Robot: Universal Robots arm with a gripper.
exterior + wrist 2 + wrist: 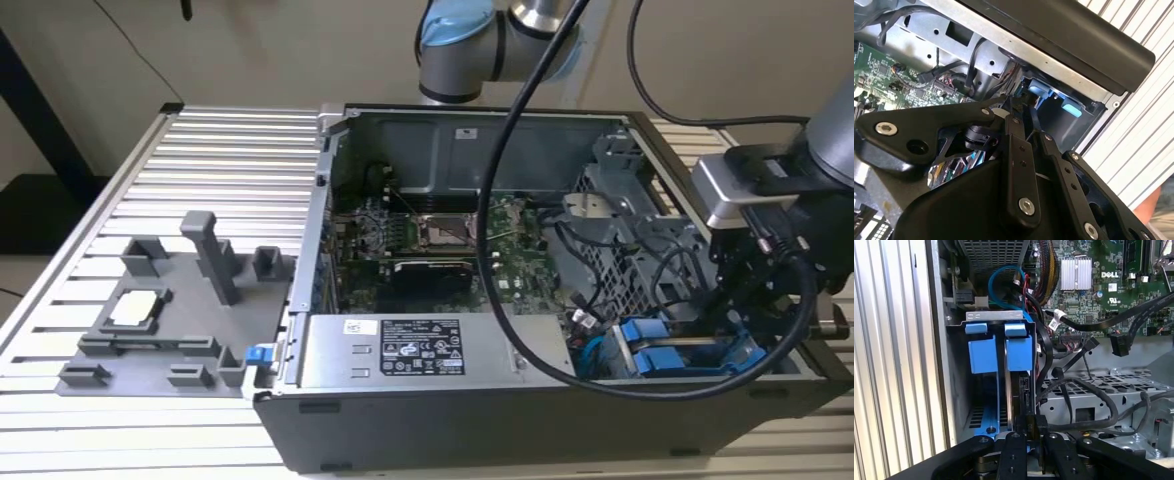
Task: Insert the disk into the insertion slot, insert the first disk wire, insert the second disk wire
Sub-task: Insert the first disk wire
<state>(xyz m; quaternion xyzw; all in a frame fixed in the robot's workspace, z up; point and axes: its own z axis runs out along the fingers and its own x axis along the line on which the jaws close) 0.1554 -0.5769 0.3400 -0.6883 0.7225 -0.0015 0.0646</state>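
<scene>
In both wrist views the jaws stand almost closed, their black fingers (1014, 456) pinched on a small black plug (1036, 426). The plug's black cable (1089, 422) loops off over a perforated grey metal panel (1114, 387). The plug sits right at the near end of the disk (1019, 352), which stands on edge inside the insertion slot (956, 370) with its bright blue tab at the far end. Whether the plug is seated in the disk cannot be told. Just beside the disk, in the same cage, stands a second blue-tabbed carrier (980, 352). Beyond them a light blue cable (999, 275) curls upward, and black wire bundles run toward the green motherboard (1114, 295) and its finned heatsink (1076, 272).

In the exterior view the open computer case (441, 440) lies on a slatted metal tabletop (227, 150). The arm (827, 140) reaches down into the case's corner at the exterior view's right. A silver power-supply box (400, 350) lies along the near wall. At the exterior view's left, a grey fixture tray (147, 330) rests on the tabletop.
</scene>
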